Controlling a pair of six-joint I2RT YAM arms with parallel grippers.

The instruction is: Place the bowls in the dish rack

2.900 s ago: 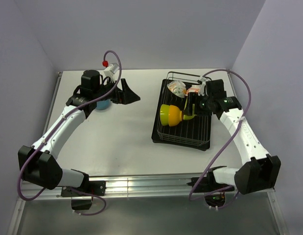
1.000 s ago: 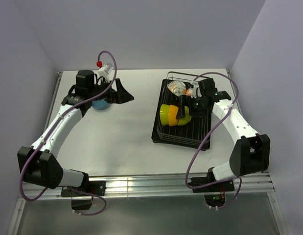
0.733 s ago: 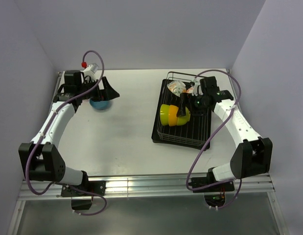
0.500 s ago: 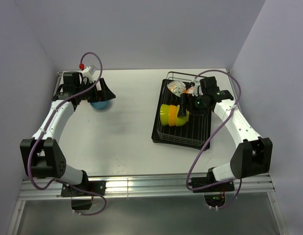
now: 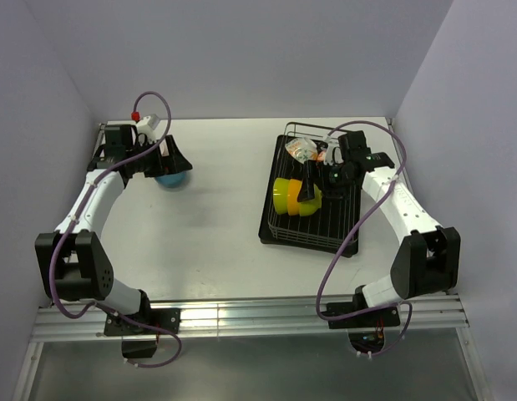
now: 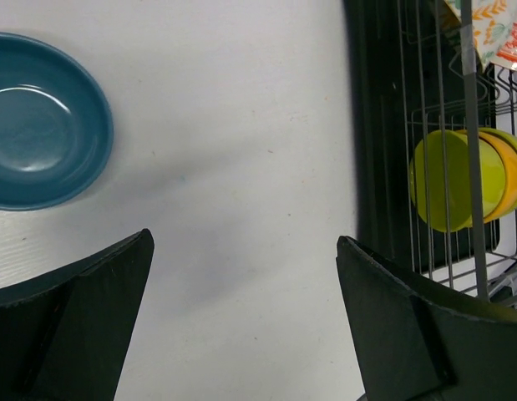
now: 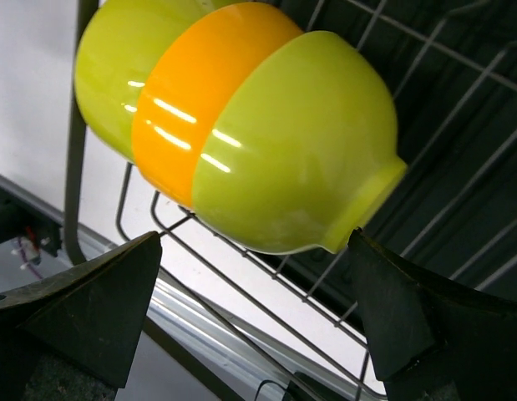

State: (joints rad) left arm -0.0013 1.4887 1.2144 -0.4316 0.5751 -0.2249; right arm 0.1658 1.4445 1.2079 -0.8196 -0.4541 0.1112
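Note:
The blue bowl (image 5: pixel 170 178) sits upright on the white table at the far left, and in the left wrist view the blue bowl (image 6: pixel 41 121) lies ahead-left of my left gripper (image 6: pixel 245 238). My left gripper (image 5: pixel 176 160) hovers open just above it, holding nothing. In the black dish rack (image 5: pixel 312 238) a lime green bowl (image 7: pixel 300 142), an orange bowl (image 7: pixel 183 100) and a second lime green bowl (image 7: pixel 116 58) stand nested on edge. My right gripper (image 7: pixel 255 238) is open, its fingers either side of the nearest lime bowl's base. A cream-white packet (image 5: pixel 301 150) and a salmon-red bowl (image 5: pixel 329 154) lie at the rack's far end.
The rack's raised wire rim (image 6: pixel 468 125) stands between my left wrist view and the nested bowls. Grey walls close in the table (image 5: pixel 216 217) at the back and both sides. An aluminium rail (image 5: pixel 241 313) runs along the near edge by the arm bases.
My left arm has swung left and back, bringing its open gripper over the blue bowl. The lime bowl that hung at my right gripper now rests nested against the orange one.

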